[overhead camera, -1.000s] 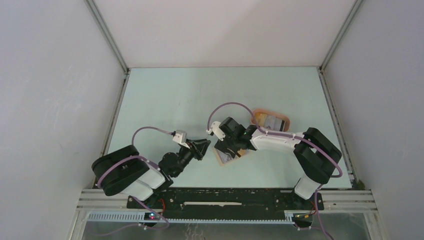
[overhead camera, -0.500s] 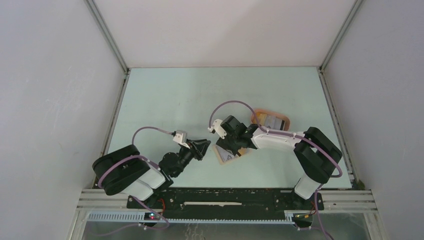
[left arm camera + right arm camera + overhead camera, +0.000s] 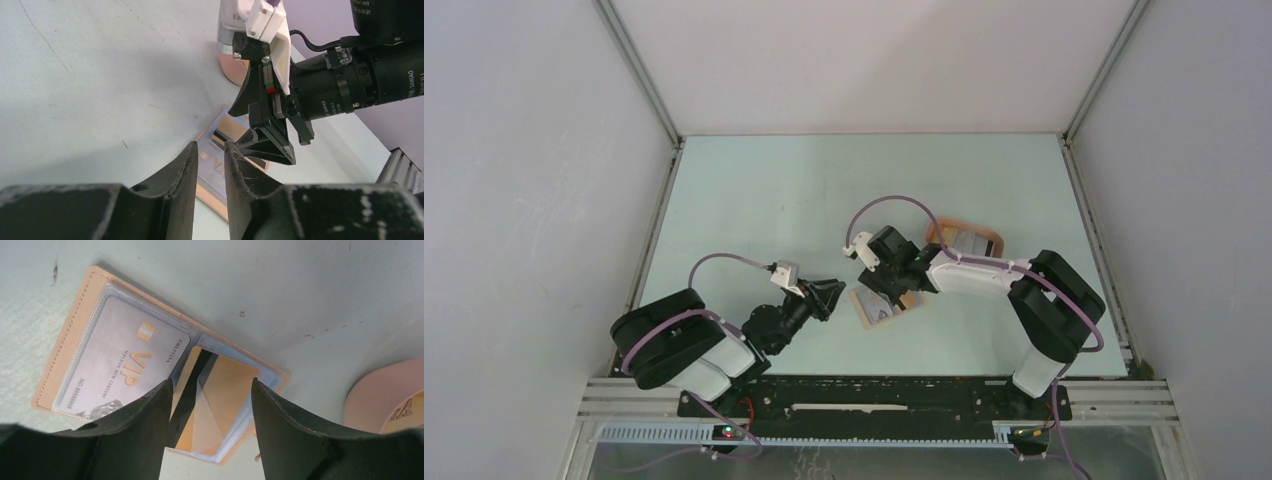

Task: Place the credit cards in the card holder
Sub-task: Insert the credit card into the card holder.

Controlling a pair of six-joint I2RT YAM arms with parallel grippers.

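The tan card holder (image 3: 67,335) lies open and flat on the table, also seen in the top view (image 3: 876,310). A grey VIP credit card (image 3: 120,365) sits in its left clear sleeve and an orange-yellow card (image 3: 225,395) in its right sleeve. My right gripper (image 3: 211,385) hovers open and empty just above the orange card. My left gripper (image 3: 210,150) is raised beside the holder's left edge (image 3: 212,197), its jaws a narrow gap apart with nothing between. From there the right gripper (image 3: 272,145) stands over the holder.
A peach oval tray (image 3: 942,228) with more cards (image 3: 967,241) sits at the back right of the holder; its rim (image 3: 370,395) shows at the right wrist view's edge. Enclosure walls surround the table.
My right gripper has shifted a little over the holder and closed somewhat. The left arm has not moved.
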